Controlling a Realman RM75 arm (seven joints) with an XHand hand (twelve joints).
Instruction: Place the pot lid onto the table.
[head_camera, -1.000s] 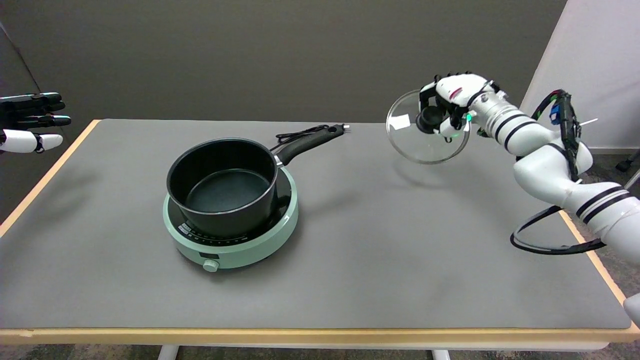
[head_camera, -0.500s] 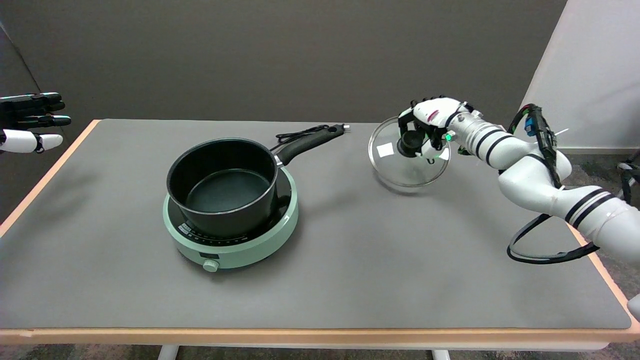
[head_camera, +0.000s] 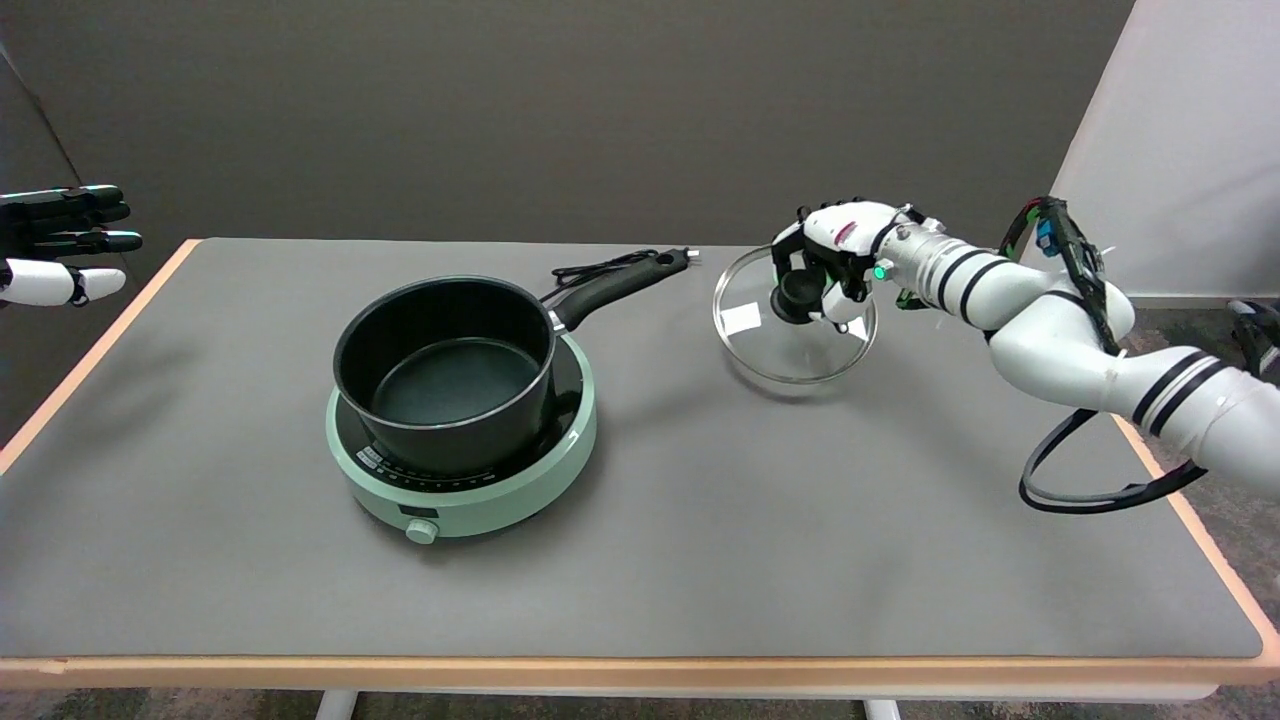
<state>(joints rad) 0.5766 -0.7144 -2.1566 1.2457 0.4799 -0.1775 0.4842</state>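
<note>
The round glass pot lid (head_camera: 770, 340) with a black knob (head_camera: 797, 292) is at the table's far right of centre, tilted, with its lower rim at or just above the grey tabletop (head_camera: 760, 520). My right hand (head_camera: 835, 262) grips the knob from above and the right, fingers wrapped around it. The black pot (head_camera: 445, 370) stands open on the green cooker, well to the left of the lid.
The mint-green induction cooker (head_camera: 470, 490) carries the pot, whose handle (head_camera: 610, 285) points toward the back right beside a black power cord (head_camera: 600, 265). The idle left hand (head_camera: 60, 245) hangs at the upper left. The table's wooden edge (head_camera: 1200, 545) runs under my right arm.
My right hand has carried the lid down and to the left, from held high in the air to low over the tabletop. The pot and cooker have not moved.
</note>
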